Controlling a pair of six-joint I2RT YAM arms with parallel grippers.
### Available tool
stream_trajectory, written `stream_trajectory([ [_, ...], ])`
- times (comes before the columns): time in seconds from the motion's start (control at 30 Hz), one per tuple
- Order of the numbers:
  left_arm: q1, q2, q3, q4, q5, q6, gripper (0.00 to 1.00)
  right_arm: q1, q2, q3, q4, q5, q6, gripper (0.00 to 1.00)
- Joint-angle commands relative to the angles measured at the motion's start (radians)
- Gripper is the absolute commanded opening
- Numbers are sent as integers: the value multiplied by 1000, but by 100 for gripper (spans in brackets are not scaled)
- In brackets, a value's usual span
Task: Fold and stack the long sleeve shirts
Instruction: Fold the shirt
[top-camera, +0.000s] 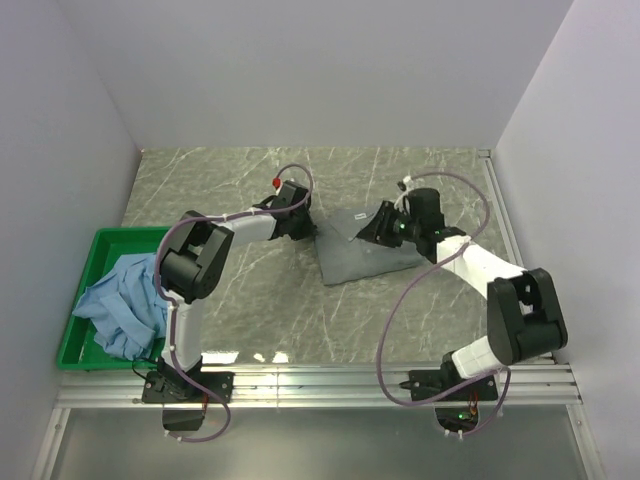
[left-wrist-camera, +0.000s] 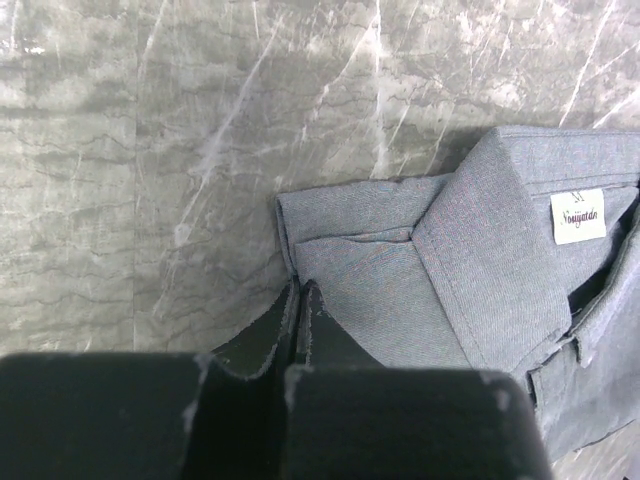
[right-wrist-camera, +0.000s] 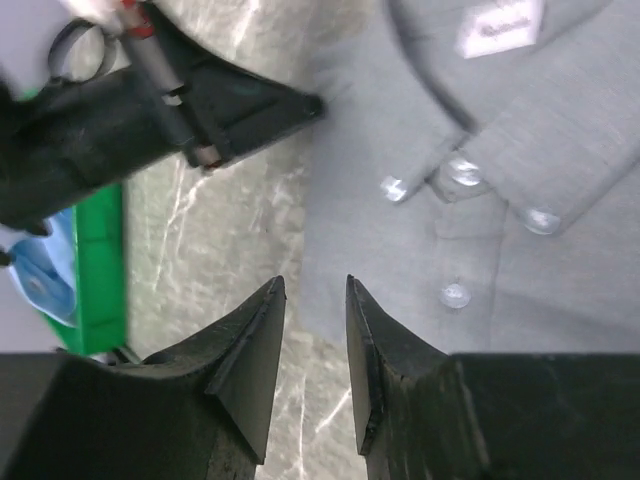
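The grey-green shirt (top-camera: 365, 252) lies folded flat in the middle of the table, collar and white label up (left-wrist-camera: 578, 215). My left gripper (top-camera: 308, 228) is at its far-left corner. In the left wrist view the jaws (left-wrist-camera: 298, 290) are shut, with the shirt's (left-wrist-camera: 400, 290) left edge running in between the tips. My right gripper (top-camera: 374, 228) hovers over the shirt near the collar. In its wrist view the jaws (right-wrist-camera: 315, 285) are open a little and empty, straddling the shirt's (right-wrist-camera: 520, 250) edge. The light blue shirt (top-camera: 125, 300) lies crumpled in the bin.
A green plastic bin (top-camera: 105, 240) stands at the table's left edge and also shows in the right wrist view (right-wrist-camera: 100, 270). White walls close in the table on three sides. The left gripper's tip (right-wrist-camera: 300, 105) touches the shirt's edge in the right wrist view.
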Motion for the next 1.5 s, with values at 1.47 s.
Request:
stream_trajectory([
  [1.47, 91, -158, -123, -153, -57, 30, 34, -352, 219, 105, 258, -8, 233, 37],
])
